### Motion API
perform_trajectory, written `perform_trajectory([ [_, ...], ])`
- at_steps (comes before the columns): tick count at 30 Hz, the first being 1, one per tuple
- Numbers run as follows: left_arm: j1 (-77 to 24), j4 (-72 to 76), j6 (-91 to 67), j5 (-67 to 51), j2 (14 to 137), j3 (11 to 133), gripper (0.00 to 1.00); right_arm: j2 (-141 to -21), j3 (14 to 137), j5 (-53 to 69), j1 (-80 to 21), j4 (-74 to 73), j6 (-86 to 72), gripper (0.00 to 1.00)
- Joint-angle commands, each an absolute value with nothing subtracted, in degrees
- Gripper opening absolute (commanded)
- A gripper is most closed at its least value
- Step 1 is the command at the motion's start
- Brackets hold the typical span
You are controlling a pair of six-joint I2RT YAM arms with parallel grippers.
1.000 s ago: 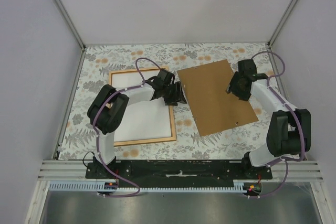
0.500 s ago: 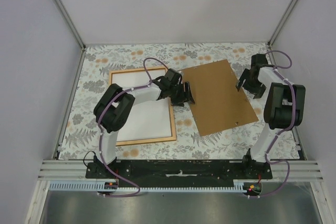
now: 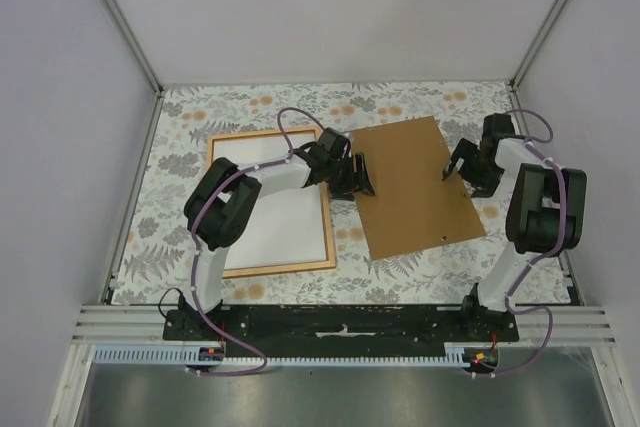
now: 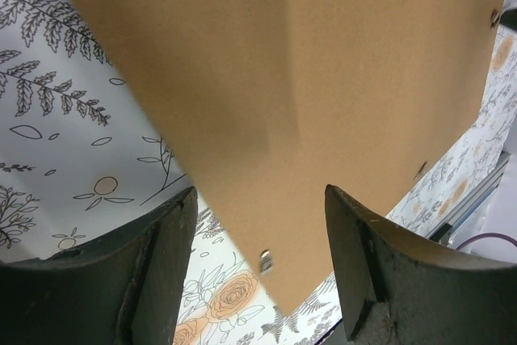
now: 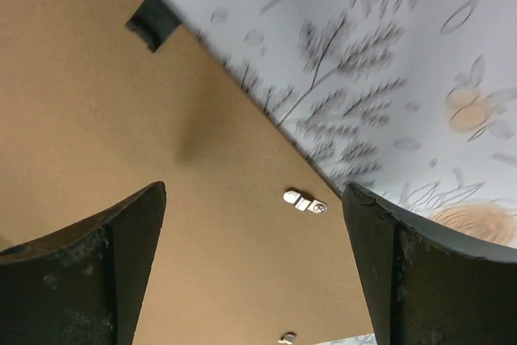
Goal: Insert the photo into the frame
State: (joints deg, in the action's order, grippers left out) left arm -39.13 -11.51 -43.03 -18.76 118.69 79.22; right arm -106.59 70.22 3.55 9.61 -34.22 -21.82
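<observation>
The photo (image 3: 275,217) lies white side up inside the thin light-brown wooden frame (image 3: 258,135) on the left of the table. The brown backing board (image 3: 415,192) lies flat to the right of the frame. My left gripper (image 3: 357,177) is at the board's left edge, open and empty. In the left wrist view (image 4: 260,191) the board (image 4: 307,78) fills the space past the fingers. My right gripper (image 3: 460,162) is at the board's right edge, open and empty. In the right wrist view (image 5: 254,187) it hovers over the board (image 5: 121,119) near a metal tab (image 5: 304,200).
A floral tablecloth (image 3: 400,102) covers the table. Grey walls with metal posts (image 3: 120,17) close in the back and sides. A metal rail (image 3: 340,325) runs along the near edge by the arm bases. A second small metal tab (image 4: 265,261) shows on the board's edge.
My left gripper has moved slightly right, still at the board's left edge. The board has turned slightly. My right arm has moved down, its gripper still at the board's edge.
</observation>
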Motion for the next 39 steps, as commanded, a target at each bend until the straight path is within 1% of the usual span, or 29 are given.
perform_trajectory([
  [1,-39.29,-15.29,-41.40,-17.76,120.67,81.03,0.72,-100.91,60.14,13.96,9.40,-32.00,-24.43,0.97],
  [4,-39.20,-16.43,-40.26,-16.88,120.76,81.30,0.72,-96.69,53.11,16.52,9.23,-28.92,-25.14,0.97],
  [7,-39.02,-17.49,-39.20,-16.17,120.76,81.65,0.72,-93.61,49.23,15.82,9.23,-28.30,-24.70,0.97],
  [12,-38.85,-20.12,-37.18,-14.86,120.24,82.70,0.72,-89.39,48.51,13.72,9.23,-29.26,-24.35,0.97],
  [16,-37.80,-22.76,-34.46,-11.61,118.83,83.93,0.72,-88.07,50.26,5.03,9.23,-30.06,-24.08,0.96],
  [19,-37.18,-26.26,-31.30,-10.99,121.01,88.22,0.72,-89.47,53.86,3.43,9.14,-29.71,-25.22,0.91],
  [21,-37.18,-28.03,-30.24,-10.20,122.08,89.91,0.72,-92.53,57.02,2.29,9.14,-30.23,-25.14,0.89],
  [24,-37.18,-27.95,-30.06,-9.58,122.34,89.74,0.70,-95.97,60.90,-1.30,9.14,-31.20,-24.44,0.86],
  [28,-37.09,-28.13,-30.32,-10.11,123.13,90.17,0.70,-99.83,64.24,-2.55,9.05,-30.94,-23.82,0.80],
  [35,-37.09,-28.21,-30.15,-10.81,124.19,91.14,0.69,-104.76,69.69,-6.06,6.33,-31.64,-22.68,0.65],
  [39,-37.09,-27.95,-30.67,-11.08,124.89,91.23,0.69,-105.38,69.70,-7.20,4.49,-31.73,-22.59,0.62],
])
